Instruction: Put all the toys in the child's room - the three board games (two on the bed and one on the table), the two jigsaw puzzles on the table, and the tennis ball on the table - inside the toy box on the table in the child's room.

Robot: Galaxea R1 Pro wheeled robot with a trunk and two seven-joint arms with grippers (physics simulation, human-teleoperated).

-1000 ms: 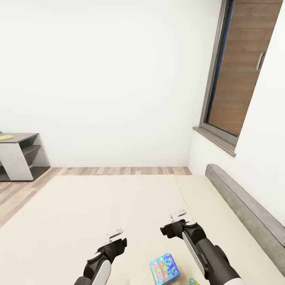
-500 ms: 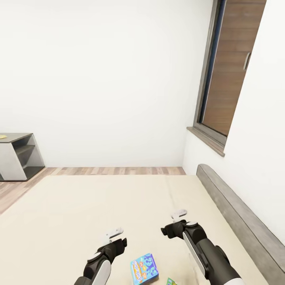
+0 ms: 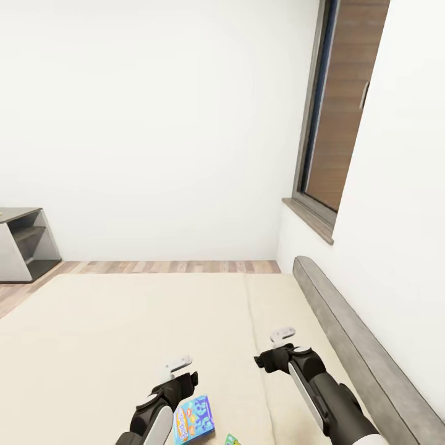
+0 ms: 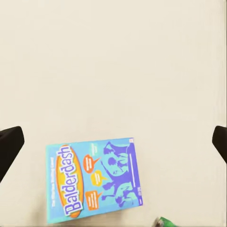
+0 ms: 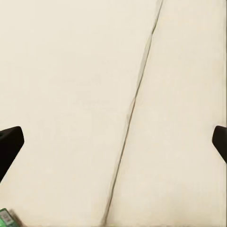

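the blue board game (image 3: pixel 194 419) lies flat on the cream bed (image 3: pixel 93 346), just beside the left claw (image 3: pixel 179 369) on its inner side, partly under the left forearm in the head view. in the left wrist view the same box (image 4: pixel 93 178) reads "balderdash" and sits below the spread, released fingers (image 4: pixel 9 146), nothing between claw and box. a green box (image 3: pixel 232 440) peeks in between the two arms, close to the blue one but apart from it; only a corner shows. the right claw (image 3: pixel 279 346) hangs over bare bed, its fingers (image 5: pixel 9 144) wide apart and holding nothing, with a seam in the bedding (image 5: pixel 135 101) running between them. to the outer side of the right claw runs the grey headboard (image 3: pixel 346 334), against the white wall. farther off, past the bed's end, lies a strip of wood floor (image 3: pixel 167 266), a grey shelf unit (image 3: pixel 25 244) far off the left claw's outer side, and a window with a wooden blind (image 3: pixel 340 111) above the headboard.
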